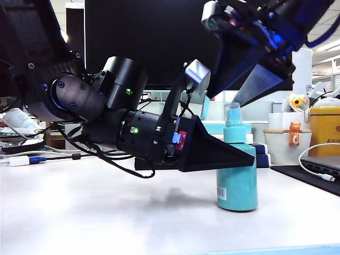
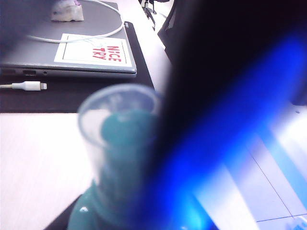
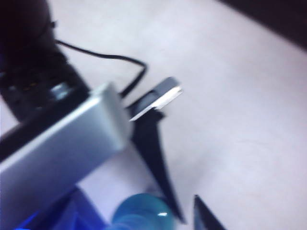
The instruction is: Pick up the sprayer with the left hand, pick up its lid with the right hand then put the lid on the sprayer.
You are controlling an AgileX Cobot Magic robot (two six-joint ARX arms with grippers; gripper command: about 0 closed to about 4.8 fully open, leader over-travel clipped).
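The sprayer [image 1: 237,178] stands upright on the white bench [image 1: 106,212], a teal bottle with a white label low on its side. The clear lid [image 1: 232,114] already sits over its nozzle; the left wrist view shows it close up as a see-through cap [image 2: 117,120] around the teal tip, though blur hides whether it is pushed fully home.

The left gripper [image 1: 241,156] comes in level from the left and its black fingers [image 1: 223,154] are clenched around the bottle's shoulder, grasping the sprayer. The right gripper [image 1: 255,85] hangs above and slightly right of the lid. In its own blurred view its dark fingers [image 3: 158,167] stand on either side of the bottle top with a gap between them, so I judge them released, clear of the lid.

The chief risk, as I see it, is a lid only resting loosely. If the right gripper brushes it while pulling away, the cap could tilt or pop off and roll across the bench, where it would be hard to spot. A second risk lies with the left grip: letting go unevenly or nudging sideways could tip the narrow bottle. Just behind it stand a white cup [image 1: 287,146] and other desk clutter, and a laptop [image 2: 72,52] with a white cable [image 2: 29,86] lies to the right.
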